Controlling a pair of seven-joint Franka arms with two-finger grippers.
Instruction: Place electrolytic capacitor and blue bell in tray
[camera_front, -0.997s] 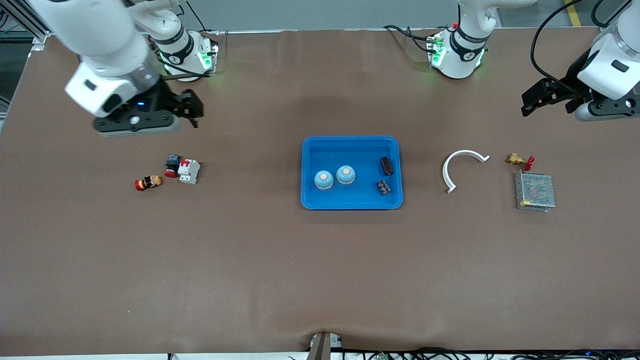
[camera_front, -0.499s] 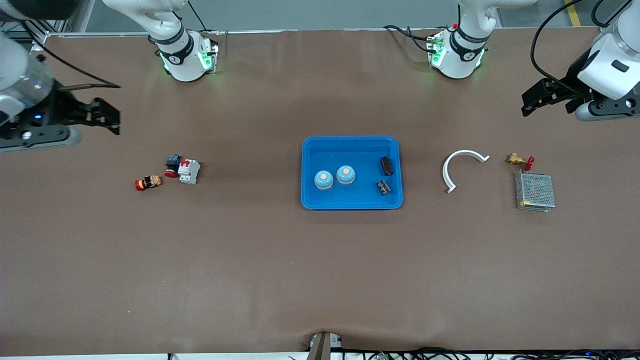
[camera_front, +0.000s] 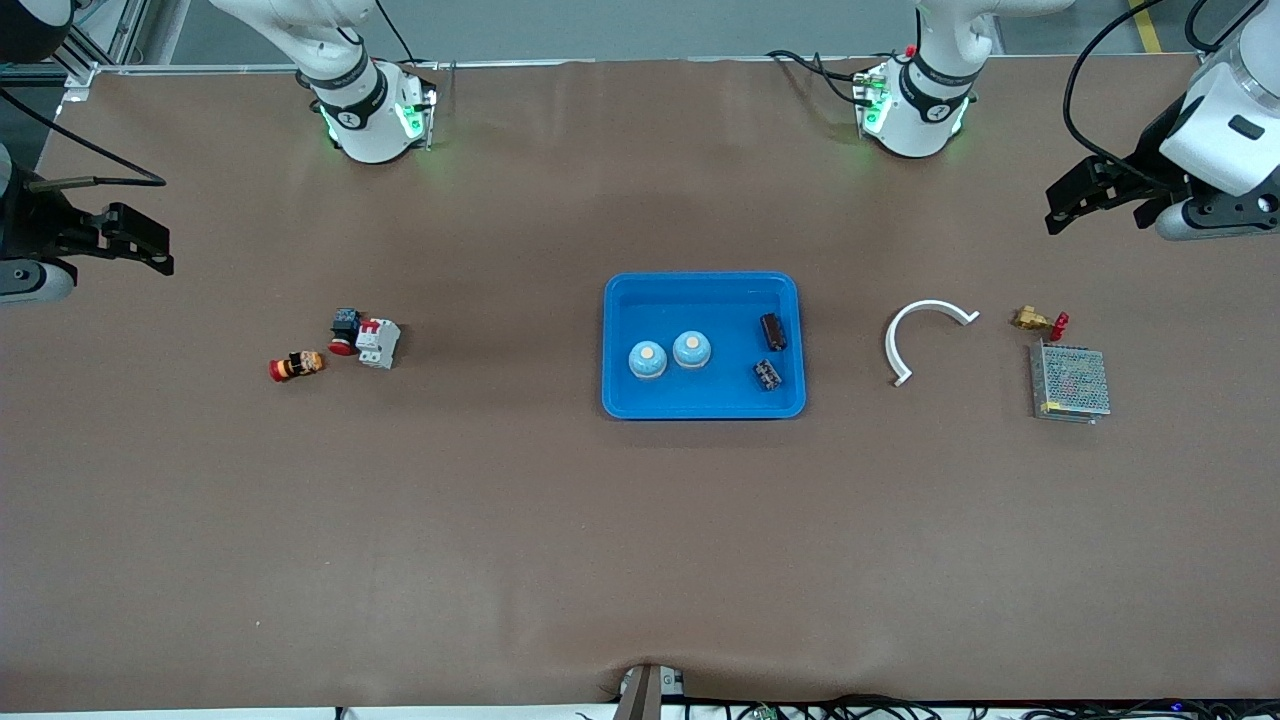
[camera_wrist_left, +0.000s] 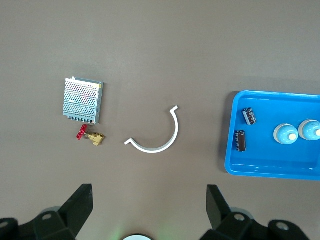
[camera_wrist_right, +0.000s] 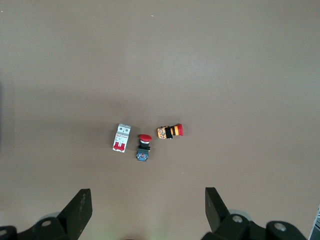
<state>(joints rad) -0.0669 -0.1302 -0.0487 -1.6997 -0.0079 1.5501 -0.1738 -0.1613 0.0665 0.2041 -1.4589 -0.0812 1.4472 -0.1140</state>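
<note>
Capacitors, two of them (camera_front: 772, 331) (camera_front: 767, 375), lie in the blue tray (camera_front: 703, 407) at the middle of the desk (camera_front: 640, 540), at its end toward my left arm; the one at (camera_wrist_left: 240, 140) is farther from the front camera than the other. Two blue bells (camera_front: 647, 360) (camera_front: 691, 349) sit side by side in the same tray, toward my right arm's end. My left pincer (camera_front: 1072, 200) hangs spread and empty above the desk's left-arm end, over bare desk near a white curved strip (camera_front: 925, 335), a brass valve (camera_front: 1036, 320) and a metal mesh box (camera_front: 1070, 382). My right pincer (camera_front: 135, 240) hangs spread and empty over the right-arm end, near a breaker (camera_front: 378, 342) and two red push buttons (camera_front: 344, 330) (camera_front: 295, 366).
</note>
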